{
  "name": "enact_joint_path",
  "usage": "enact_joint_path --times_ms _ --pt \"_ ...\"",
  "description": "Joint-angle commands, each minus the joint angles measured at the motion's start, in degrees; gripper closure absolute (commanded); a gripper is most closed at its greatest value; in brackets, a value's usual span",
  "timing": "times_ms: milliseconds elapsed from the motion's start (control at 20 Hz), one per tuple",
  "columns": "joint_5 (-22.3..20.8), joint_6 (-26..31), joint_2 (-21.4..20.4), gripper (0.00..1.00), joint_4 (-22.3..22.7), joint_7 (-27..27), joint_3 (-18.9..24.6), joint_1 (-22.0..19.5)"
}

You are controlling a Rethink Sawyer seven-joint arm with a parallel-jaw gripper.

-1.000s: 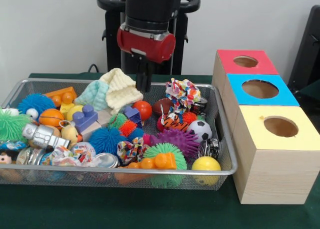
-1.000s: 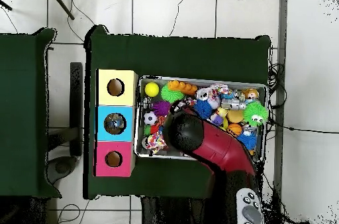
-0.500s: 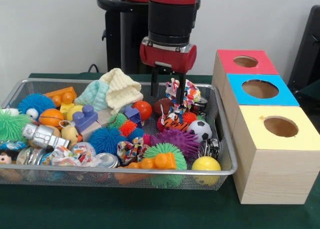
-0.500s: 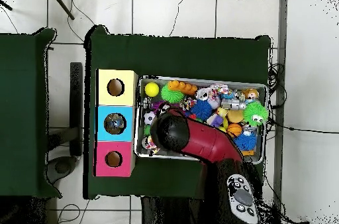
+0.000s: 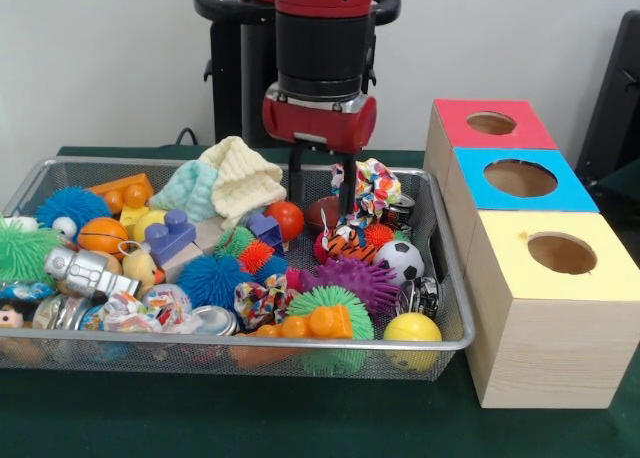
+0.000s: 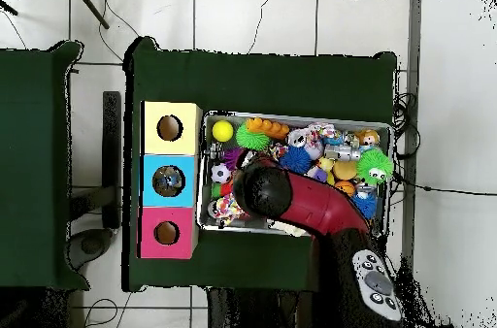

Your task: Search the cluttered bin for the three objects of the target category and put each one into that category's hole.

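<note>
Taking the wire bin (image 5: 440,278) as the landmark: at its near rim sit a yellow ball (image 5: 412,329), an orange toy (image 5: 312,324) on a green spiky ball (image 5: 330,303), and a silver robot figure (image 5: 85,272) toward its left end. Further in lie a purple spiky ball (image 5: 360,280), a small soccer ball (image 5: 401,260), a blue spiky ball (image 5: 208,278) and a tiger-striped toy (image 5: 348,244). Toward the bin's far side are a red ball (image 5: 287,219), a brown football (image 5: 322,212), a cream knitted cloth (image 5: 245,178) and a patterned fabric bow (image 5: 368,188). The gripper (image 5: 320,188) hangs over the bin's far right part, its fingers (image 5: 297,178) spread, one on each side of the brown football, holding nothing. Right of the bin on the green counter (image 5: 200,418) stand three boxes: yellow (image 5: 560,278) nearest, blue (image 5: 520,183), then red (image 5: 490,126), each with a round hole on top.
</note>
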Motion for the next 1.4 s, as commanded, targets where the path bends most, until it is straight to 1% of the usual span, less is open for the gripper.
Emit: enact_joint_path --times_ms 50,200,250,450,550,600,750,800,900,1050,1100,1300,1400 --pt "-1.8 9.4 0.5 0.00 -2.1 -2.2 7.5 -3.3" --pt "-1.8 12.3 -0.6 0.00 -3.3 -1.7 7.1 -2.9" --pt "-2.0 12.2 -0.6 0.00 -3.4 -1.7 7.0 -2.8" --pt "-3.5 10.6 1.7 0.00 -5.2 -2.5 6.4 -3.6" --pt "-4.1 9.3 2.3 0.00 -5.0 -3.2 6.7 -4.8" --pt "-4.4 8.7 2.3 0.00 -4.5 -3.5 6.8 -5.3" --pt "-4.7 9.4 1.7 0.00 -4.5 -4.5 7.3 -7.2" --pt "-4.9 10.2 1.7 0.00 -5.0 -5.2 7.6 -8.1" --pt "-5.5 13.9 1.6 0.00 -6.5 -6.0 6.9 -8.8" --pt "-7.8 22.8 -1.4 0.00 -9.7 -6.9 3.2 -8.2" --pt "-8.7 25.2 -2.1 0.00 -10.8 -7.4 2.6 -8.3" --pt "-11.9 26.9 -2.8 0.00 -14.4 -8.4 2.3 -9.3" --pt "-13.3 26.7 -1.9 0.00 -16.2 -8.4 2.9 -10.0"
